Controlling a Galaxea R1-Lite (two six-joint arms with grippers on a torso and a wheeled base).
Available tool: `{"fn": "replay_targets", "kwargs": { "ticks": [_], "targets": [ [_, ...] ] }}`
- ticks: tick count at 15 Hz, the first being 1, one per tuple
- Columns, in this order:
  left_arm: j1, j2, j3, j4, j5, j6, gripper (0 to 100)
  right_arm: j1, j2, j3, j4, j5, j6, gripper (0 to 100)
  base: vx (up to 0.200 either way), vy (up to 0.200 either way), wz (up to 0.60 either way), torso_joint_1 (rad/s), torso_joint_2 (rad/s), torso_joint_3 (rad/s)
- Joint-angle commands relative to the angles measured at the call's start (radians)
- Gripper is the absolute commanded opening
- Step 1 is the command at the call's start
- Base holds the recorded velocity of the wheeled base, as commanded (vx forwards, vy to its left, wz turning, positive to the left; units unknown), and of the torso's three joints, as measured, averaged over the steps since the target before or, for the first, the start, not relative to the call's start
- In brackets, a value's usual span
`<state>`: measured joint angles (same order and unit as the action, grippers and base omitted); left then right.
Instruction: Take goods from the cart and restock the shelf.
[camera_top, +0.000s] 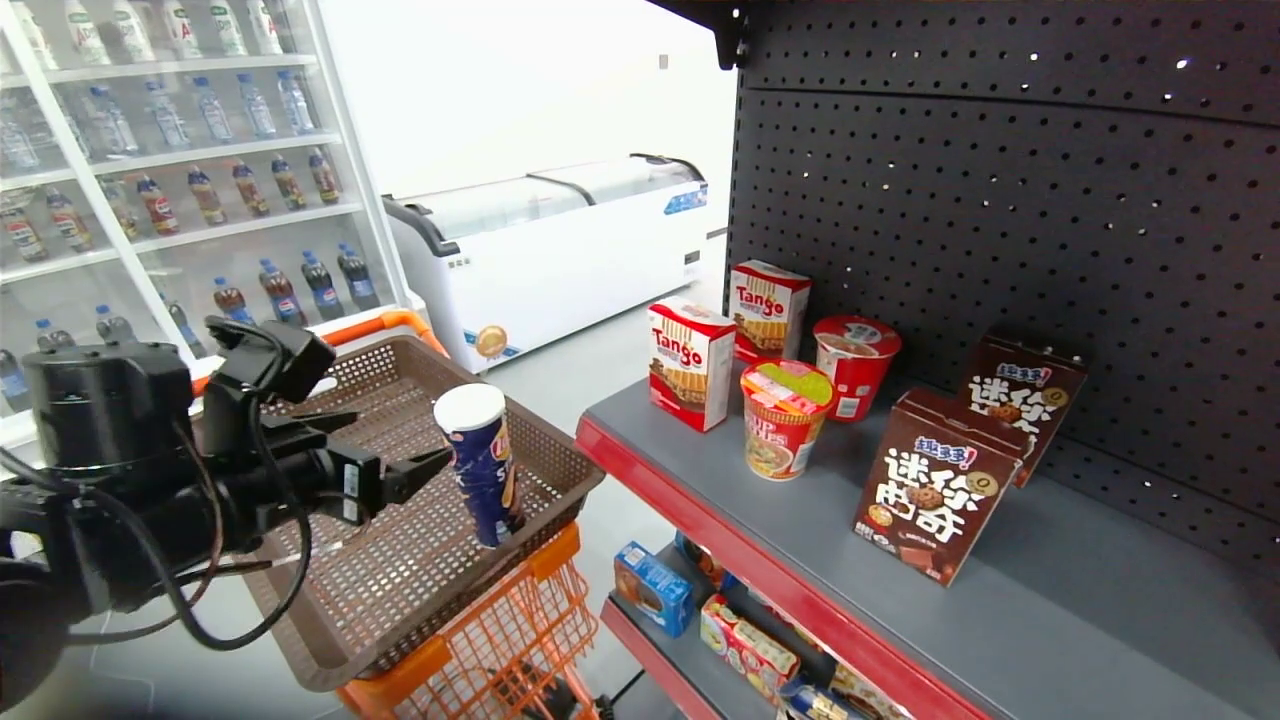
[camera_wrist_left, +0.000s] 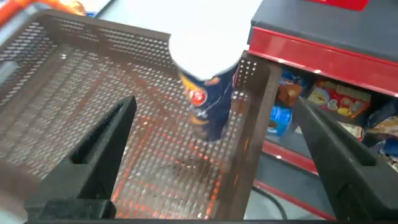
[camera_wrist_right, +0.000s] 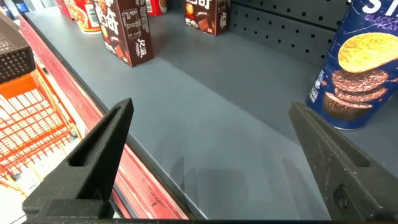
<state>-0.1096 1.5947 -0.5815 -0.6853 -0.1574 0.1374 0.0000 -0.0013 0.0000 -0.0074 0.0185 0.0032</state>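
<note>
Left end effector, spread wide, hovers inside the cart's brown basket with the chip can standing upright straight ahead, just beyond its fingertips, near the shelf-side wall.

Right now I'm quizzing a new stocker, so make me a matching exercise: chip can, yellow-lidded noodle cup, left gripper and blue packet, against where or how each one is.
Things:
1 chip can
2 yellow-lidded noodle cup
3 left gripper
4 blue packet

Place or state:
A on the lower shelf
B open, facing the can
C upright in the brown basket
D on the grey shelf top, beside a wafer box

Pairs: 1-C, 2-D, 3-B, 4-A
</note>
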Motion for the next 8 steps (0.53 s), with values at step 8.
{"fn": "replay_targets", "kwargs": {
  "ticks": [8],
  "targets": [
    [-0.056,0.406,-0.196,-0.14,0.038,-0.018,100,0.0,0.001,0.0,0.0,0.001,0.0,100,0.0,0.0,0.0,0.0,0.0,0.0]
  ]
}}
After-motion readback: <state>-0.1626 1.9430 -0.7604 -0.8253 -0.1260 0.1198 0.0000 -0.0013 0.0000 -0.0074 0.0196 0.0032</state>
